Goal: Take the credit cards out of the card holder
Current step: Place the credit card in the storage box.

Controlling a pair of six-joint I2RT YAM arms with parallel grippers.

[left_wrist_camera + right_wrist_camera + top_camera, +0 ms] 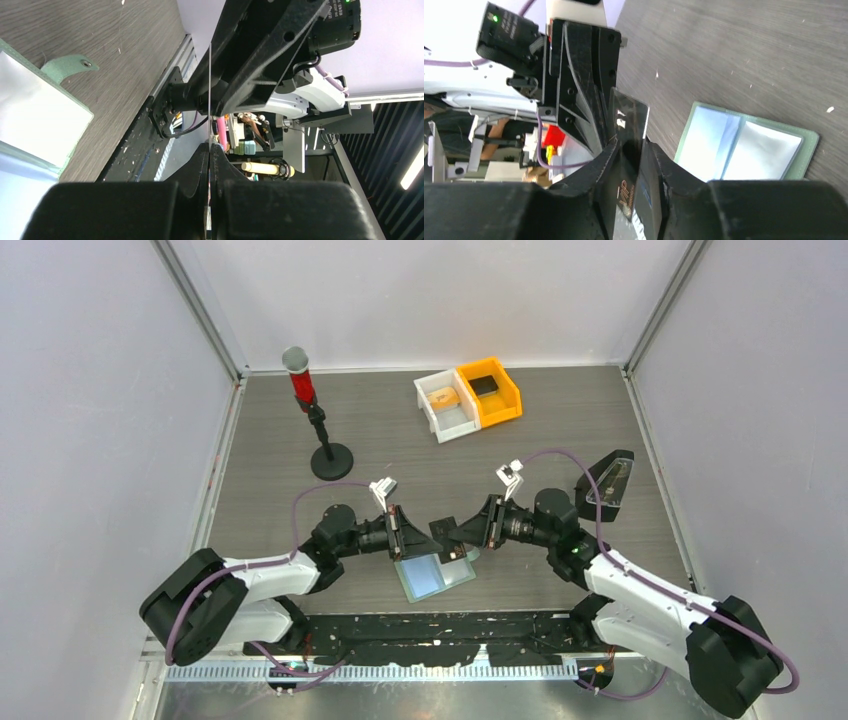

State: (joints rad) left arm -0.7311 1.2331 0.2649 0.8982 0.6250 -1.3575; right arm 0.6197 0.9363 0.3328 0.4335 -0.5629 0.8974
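A thin black card (pixel 443 533) with gold "VIP" lettering hangs in the air between my two grippers. My left gripper (pixel 400 530) is shut on it; the left wrist view shows the card edge-on (pixel 209 90) coming out of the closed fingertips (pixel 210 150). My right gripper (pixel 468 537) faces it, and the card's other end (pixel 629 117) lies slanted in the gap between its parted fingers (pixel 631 145). The pale-green card holder (pixel 435 577) lies open and flat on the table just below, with a light blue card in one pocket (pixel 709 145). Its tab shows in the left wrist view (pixel 67 65).
A white bin (pixel 452 421) holding a tan-orange piece (pixel 443 397) and an orange bin (pixel 506 400) holding a black block (pixel 484 385) stand at the back. A red-topped stand on a black base (pixel 330 460) is at the back left. A dark wedge-shaped object (pixel 608 483) lies at the right.
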